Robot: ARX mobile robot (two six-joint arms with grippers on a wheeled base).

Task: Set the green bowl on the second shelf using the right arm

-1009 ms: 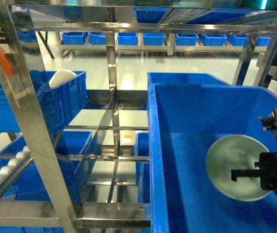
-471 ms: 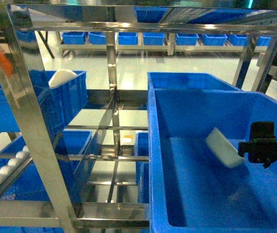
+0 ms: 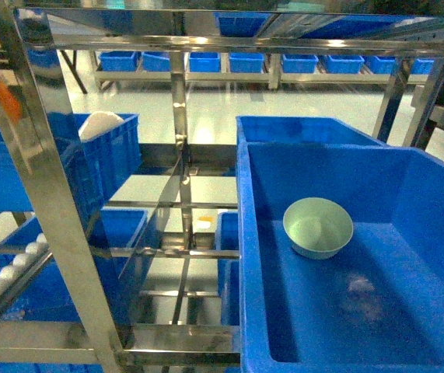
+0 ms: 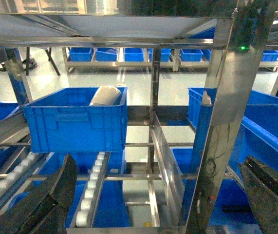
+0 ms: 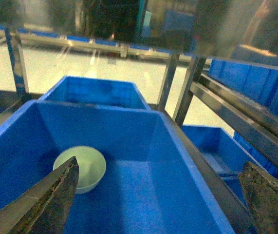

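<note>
The green bowl rests upright on the floor of the large deep blue crate, near its back left. The crate stands on the second shelf, a steel rack tier. Neither gripper shows in the head view. In the right wrist view the green bowl lies ahead and to the left inside the crate; my right gripper is open, well back from it and holding nothing. My left gripper is open and empty, facing the rack from the left.
A smaller blue crate with a white rounded object sits on the left tier, seen too in the left wrist view. Steel uprights and white roller rails frame the rack. More blue crates line the far racks.
The right gripper, which held the tilted bowl inside the crate, has let it go and drawn back out of the head view. The bowl now sits upright, further left in the crate.
</note>
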